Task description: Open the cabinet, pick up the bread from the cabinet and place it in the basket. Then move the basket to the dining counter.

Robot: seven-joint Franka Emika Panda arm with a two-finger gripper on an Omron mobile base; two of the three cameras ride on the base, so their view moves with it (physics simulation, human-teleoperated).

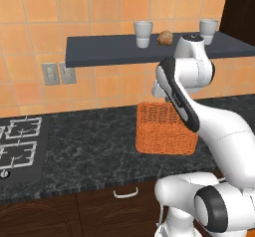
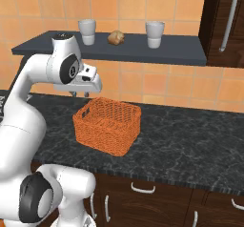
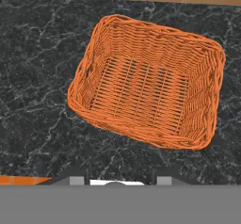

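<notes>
Orange basket (image 3: 146, 96) sits empty below the open, empty gripper (image 2: 81, 93); bread (image 2: 116, 37) rests on the shelf (image 2: 143, 49) above the basket.

cups (image 2: 87, 31): you've got two, white
bread (image 2: 116, 37): one roll
basket (image 2: 108, 125): one, orange
wall outlets (image 1: 59, 73): two
shelf (image 2: 143, 49): one

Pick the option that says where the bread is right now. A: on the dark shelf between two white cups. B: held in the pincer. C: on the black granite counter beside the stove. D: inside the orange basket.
A: the bread sits on the dark shelf between two white cups, and the basket on the counter is empty.
</notes>
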